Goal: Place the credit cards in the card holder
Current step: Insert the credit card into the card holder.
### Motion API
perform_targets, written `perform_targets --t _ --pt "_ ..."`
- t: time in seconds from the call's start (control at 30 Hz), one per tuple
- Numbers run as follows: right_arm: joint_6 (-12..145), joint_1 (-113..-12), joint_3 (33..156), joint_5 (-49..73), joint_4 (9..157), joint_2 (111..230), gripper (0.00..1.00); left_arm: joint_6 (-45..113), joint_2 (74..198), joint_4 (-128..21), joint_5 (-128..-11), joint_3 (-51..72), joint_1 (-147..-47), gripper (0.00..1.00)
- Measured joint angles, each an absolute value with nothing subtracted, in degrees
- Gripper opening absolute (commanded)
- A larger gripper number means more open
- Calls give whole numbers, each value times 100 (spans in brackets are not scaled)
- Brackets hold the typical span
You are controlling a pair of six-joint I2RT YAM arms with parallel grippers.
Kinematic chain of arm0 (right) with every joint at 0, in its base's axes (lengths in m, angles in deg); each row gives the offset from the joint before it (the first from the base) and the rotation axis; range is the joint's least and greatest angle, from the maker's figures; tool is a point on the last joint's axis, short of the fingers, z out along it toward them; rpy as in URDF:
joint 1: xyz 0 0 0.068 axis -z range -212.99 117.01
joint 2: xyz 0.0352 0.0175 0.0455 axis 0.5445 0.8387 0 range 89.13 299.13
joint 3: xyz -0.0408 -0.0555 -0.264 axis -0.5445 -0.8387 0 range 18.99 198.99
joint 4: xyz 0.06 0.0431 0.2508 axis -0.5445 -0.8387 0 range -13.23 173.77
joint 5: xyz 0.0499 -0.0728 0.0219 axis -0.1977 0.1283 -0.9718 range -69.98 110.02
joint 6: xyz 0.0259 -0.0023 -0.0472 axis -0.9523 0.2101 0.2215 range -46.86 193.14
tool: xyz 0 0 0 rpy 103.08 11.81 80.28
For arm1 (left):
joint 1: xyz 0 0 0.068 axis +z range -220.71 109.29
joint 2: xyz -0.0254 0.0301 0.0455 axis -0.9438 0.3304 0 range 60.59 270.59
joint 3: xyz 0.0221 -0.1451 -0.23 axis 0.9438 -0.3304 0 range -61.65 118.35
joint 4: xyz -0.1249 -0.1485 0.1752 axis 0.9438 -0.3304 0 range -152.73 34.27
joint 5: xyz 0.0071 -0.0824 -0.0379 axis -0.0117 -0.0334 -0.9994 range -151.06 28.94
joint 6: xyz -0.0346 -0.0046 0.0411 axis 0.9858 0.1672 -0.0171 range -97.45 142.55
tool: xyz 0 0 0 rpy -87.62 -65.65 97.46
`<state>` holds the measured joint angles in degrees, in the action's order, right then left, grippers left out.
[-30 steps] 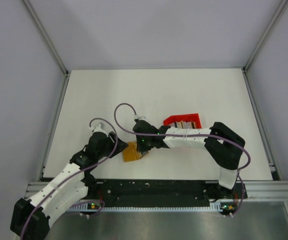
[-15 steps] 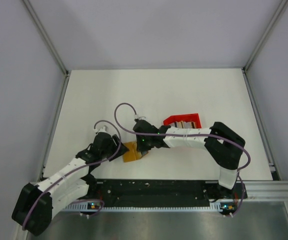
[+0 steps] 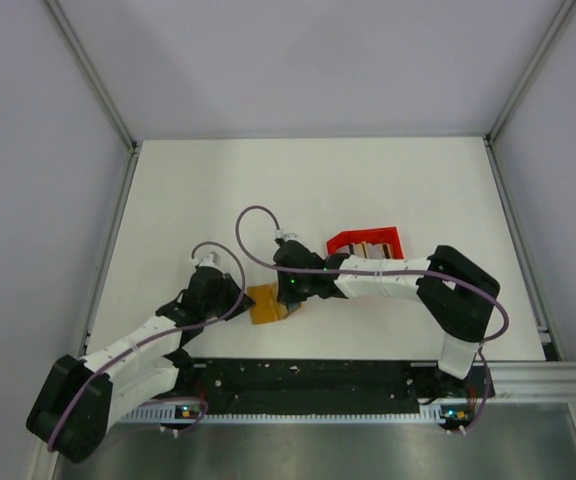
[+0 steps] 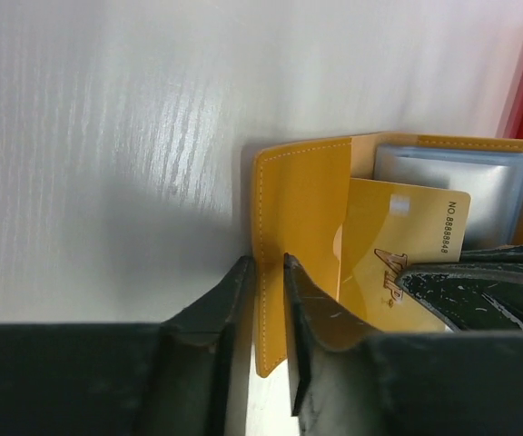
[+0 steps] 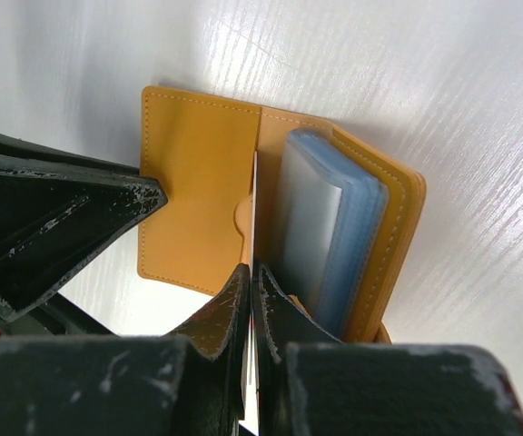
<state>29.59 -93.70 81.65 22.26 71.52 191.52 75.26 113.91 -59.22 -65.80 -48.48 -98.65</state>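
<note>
orange-brown and leather-like, the card holder (image 3: 264, 303) lies open on the white table (image 3: 388, 180) near its front edge, between the two arms. the left gripper (image 4: 264, 265) sits low at the holder's left. it pinches the outer edge of the plain flap, one finger on each side of the stitched border. the right gripper (image 5: 251, 270) has its fingers pressed together on a gold card (image 4: 398, 227), which the right wrist view shows edge-on as a thin pale line. the card bears a printed number and dark lettering. its edge meets the flap's pocket at the half-round thumb notch; whether it is inside the pocket i cannot tell. a stack of clear plastic sleeves (image 5: 320, 227) fills the holder's other half, just beside the card. a red tray (image 3: 340, 241) stands just behind the right arm, and its contents are too small to tell.
</note>
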Motion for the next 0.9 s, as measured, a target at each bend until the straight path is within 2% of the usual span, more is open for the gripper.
perform_targets --t 0.07,0.1,0.37,0.67,0.9 --pt "2957 -9355 8158 2215 7141 19143 0 7526 11402 -5863 -6593 -4892 -9858 4" --pt "2957 -9348 8154 2209 7141 19136 0 7526 11408 -5845 -6597 -4914 -9854 0" --pt "3020 -9307 8114 2198 7125 19051 0 7491 11448 -5688 -6733 -4923 -9856 0" --pt "3306 -9167 7983 2600 6865 17880 0 7235 11507 -6016 -6768 -4545 -9867 0" --pt "3289 -8911 7697 2812 6765 17724 0 7137 11513 -6088 -6770 -4486 -9867 0"
